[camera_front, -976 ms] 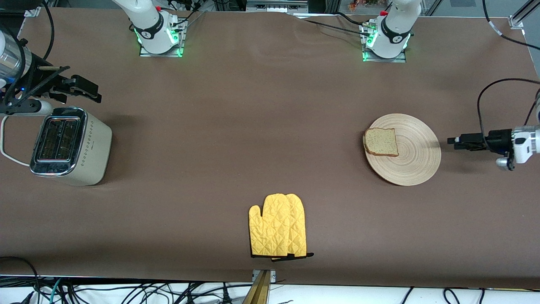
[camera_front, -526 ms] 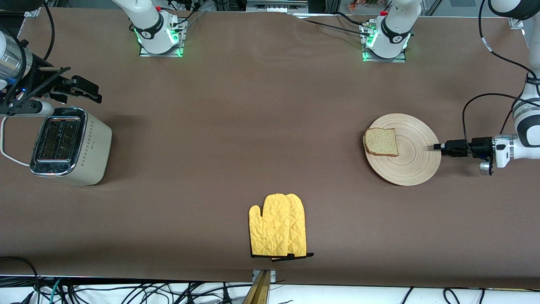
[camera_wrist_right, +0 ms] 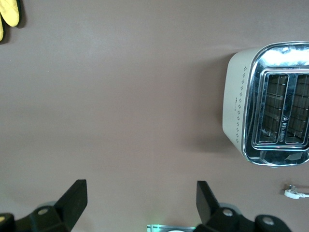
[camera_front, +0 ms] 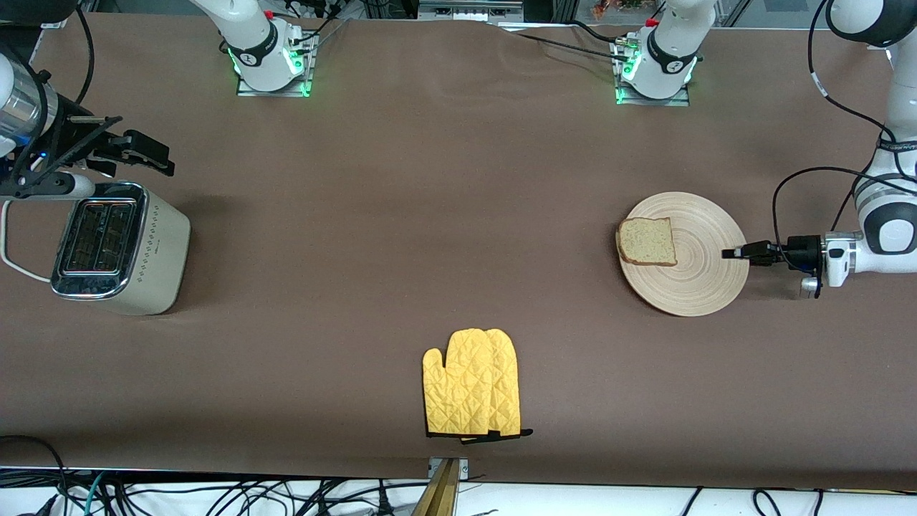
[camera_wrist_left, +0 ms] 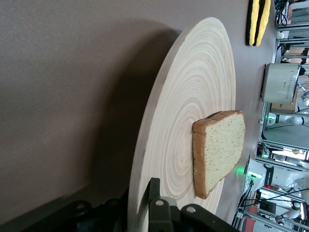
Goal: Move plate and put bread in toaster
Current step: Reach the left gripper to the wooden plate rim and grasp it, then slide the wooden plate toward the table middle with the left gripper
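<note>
The wooden plate [camera_front: 706, 276] lies flat toward the left arm's end of the table, with the bread slice [camera_front: 647, 241] on its edge nearest the table's middle. My left gripper [camera_front: 732, 253] is low at the plate's rim, nearly shut, with the rim between its jaws. In the left wrist view, one finger [camera_wrist_left: 153, 193] lies over the plate [camera_wrist_left: 193, 96] and the bread [camera_wrist_left: 219, 150] lies past it. The toaster [camera_front: 118, 247] stands at the right arm's end, slots empty. My right gripper [camera_front: 143, 154] hovers open and empty beside the toaster [camera_wrist_right: 236, 111].
A yellow oven mitt [camera_front: 473, 383] lies near the front edge at the table's middle. The toaster's white cord [camera_front: 11, 261] runs off toward the table's end. The bases [camera_front: 269, 61] of two other arms stand along the table's back edge.
My left gripper has moved in low from the table's end until its fingers reach over the plate's rim. The plate, the bread and the right arm have stayed still.
</note>
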### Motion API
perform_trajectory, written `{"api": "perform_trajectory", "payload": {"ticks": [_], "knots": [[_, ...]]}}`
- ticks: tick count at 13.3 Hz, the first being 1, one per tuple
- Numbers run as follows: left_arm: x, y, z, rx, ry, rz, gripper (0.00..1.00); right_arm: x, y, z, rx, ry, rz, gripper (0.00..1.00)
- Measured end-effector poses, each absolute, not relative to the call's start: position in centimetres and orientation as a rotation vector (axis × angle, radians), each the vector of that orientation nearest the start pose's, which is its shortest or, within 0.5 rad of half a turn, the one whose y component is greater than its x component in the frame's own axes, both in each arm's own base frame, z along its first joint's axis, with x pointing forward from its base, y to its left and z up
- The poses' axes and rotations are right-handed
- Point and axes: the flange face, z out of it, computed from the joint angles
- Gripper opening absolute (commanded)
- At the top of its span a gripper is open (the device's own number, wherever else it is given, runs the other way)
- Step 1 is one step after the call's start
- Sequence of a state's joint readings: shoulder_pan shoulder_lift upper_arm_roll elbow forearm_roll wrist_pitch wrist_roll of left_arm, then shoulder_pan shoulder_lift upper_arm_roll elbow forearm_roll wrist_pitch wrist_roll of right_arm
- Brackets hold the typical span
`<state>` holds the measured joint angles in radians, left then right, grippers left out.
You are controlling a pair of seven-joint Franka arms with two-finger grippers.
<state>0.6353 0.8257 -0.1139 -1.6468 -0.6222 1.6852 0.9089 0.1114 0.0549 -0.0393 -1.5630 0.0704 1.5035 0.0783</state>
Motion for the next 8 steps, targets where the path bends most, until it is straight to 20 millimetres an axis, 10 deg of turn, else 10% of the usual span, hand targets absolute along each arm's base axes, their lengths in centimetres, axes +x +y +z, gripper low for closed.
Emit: {"api": "perform_trajectory", "payload": {"ticks": [3, 8], "knots": [[54.9, 23.0, 11.8, 2.117, -0.090, -0.194, 0.00, 56.1, 4.9, 59.1, -3.078, 0.009, 0.186, 1.00], [58.1, 14.1, 12.6, 2.054, -0.192, -0.258, 0.00, 56.1, 4.8, 59.1, -3.086, 0.009, 0.186, 1.00]]}}
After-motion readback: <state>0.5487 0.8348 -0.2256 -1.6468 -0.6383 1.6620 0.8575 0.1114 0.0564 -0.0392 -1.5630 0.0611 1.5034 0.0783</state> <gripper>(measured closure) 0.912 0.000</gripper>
